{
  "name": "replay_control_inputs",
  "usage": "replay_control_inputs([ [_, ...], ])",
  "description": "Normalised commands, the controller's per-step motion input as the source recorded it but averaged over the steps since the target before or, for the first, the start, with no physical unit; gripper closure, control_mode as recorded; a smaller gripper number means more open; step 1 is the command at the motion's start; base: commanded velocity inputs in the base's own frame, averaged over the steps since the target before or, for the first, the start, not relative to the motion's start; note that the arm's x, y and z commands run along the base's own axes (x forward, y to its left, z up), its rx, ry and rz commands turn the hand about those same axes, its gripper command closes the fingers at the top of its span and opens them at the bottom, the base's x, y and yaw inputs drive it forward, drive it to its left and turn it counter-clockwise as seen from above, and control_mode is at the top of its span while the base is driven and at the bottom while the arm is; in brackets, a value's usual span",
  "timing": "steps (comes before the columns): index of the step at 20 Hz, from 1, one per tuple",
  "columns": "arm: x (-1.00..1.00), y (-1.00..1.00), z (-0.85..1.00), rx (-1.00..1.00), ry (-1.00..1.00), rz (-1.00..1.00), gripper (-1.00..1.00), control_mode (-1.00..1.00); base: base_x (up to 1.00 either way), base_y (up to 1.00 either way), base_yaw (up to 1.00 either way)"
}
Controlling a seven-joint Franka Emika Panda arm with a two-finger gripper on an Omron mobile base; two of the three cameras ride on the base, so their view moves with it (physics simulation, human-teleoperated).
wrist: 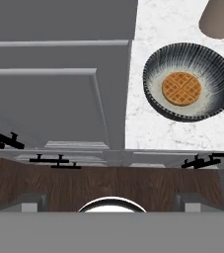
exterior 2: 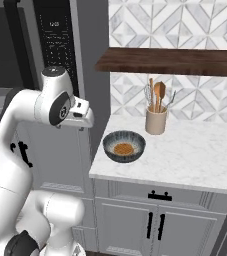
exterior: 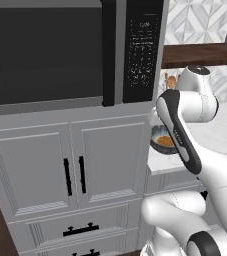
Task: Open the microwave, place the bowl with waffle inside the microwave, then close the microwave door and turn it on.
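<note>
**Reaching the door handle comes first: it lies up and to your left of the pincer**

Microwave door [exterior: 45, 52], the wide dark glass panel in a grey frame, looks shut, so I judge opening is the step in hand. Its long black bar handle [exterior: 108, 52] runs vertically, just left of the black keypad strip [exterior: 142, 50].

The white arm's pincer [exterior 2: 85, 116] hangs beside the grey cabinet column, below the keypad. You cannot tell its jaw state from these views.

The round dark grey-blue streaked bowl [wrist: 188, 81] sits on the white marble surface [exterior 2: 195, 155], the golden gridded waffle [wrist: 181, 89] inside, right of the pincer.
</note>
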Motion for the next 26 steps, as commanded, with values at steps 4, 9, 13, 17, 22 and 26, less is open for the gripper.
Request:
replay_control_inputs([
  [4,0.00,0.00,0.00,0.00,0.00,0.00,-1.00,1.00,0.00,0.00,0.00],
  [9,0.00,0.10,0.00,0.00,-0.01,0.00,-1.00,-1.00,0.00,0.00,0.00],
  [13,0.29,0.81,0.09,0.00,-0.26,0.20,-1.00,-1.00,0.00,0.00,0.00],
  [17,0.66,1.00,0.58,-0.01,-0.38,0.18,-1.00,-1.00,0.00,0.00,0.00],
  [22,0.44,1.00,0.85,-0.14,-0.21,0.00,-1.00,-1.00,0.00,0.00,0.00],
  [26,0.07,0.95,0.43,-0.10,-0.16,-0.05,-1.00,-1.00,0.00,0.00,0.00],
])
